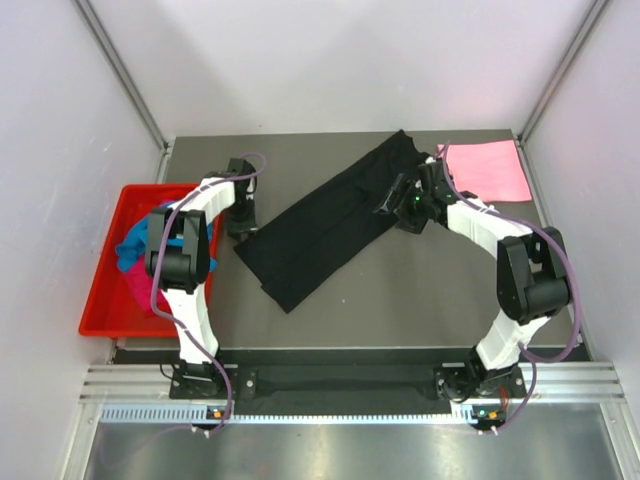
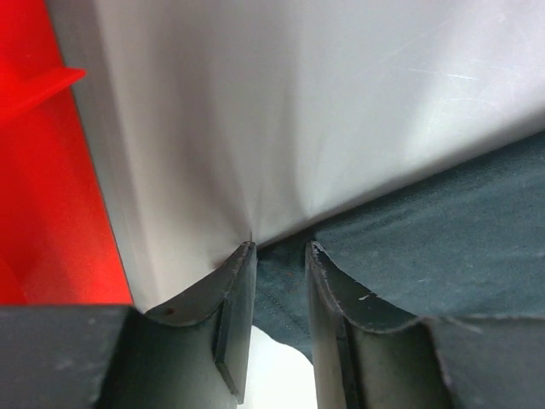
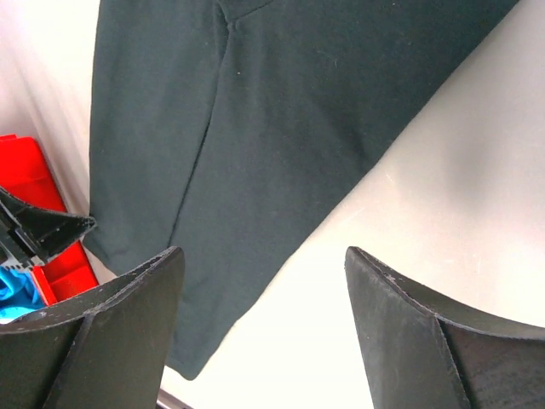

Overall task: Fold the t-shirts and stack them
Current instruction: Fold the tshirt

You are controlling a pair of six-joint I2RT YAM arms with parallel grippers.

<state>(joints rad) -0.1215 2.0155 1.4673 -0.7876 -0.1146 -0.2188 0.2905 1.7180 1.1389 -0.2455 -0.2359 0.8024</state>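
A black t-shirt [image 1: 320, 230] lies as a long folded strip slanting across the table, from near left to far right. My left gripper [image 1: 240, 228] is at its left corner. In the left wrist view the fingertips rest on the table a narrow gap apart, and my left gripper [image 2: 280, 245] straddles the edge of the black cloth [image 2: 426, 230]. My right gripper [image 1: 392, 205] hovers over the strip's far right part. It stands wide open [image 3: 264, 250] above the shirt's edge [image 3: 281, 111], holding nothing. A folded light pink t-shirt [image 1: 487, 168] lies at the back right.
A red tray [image 1: 100, 290] stands at the left table edge with a turquoise shirt [image 1: 130, 245] and a magenta shirt [image 1: 135, 285] bunched in it. The tray's wall [image 2: 43, 170] is close to the left of my left gripper. White walls enclose the table.
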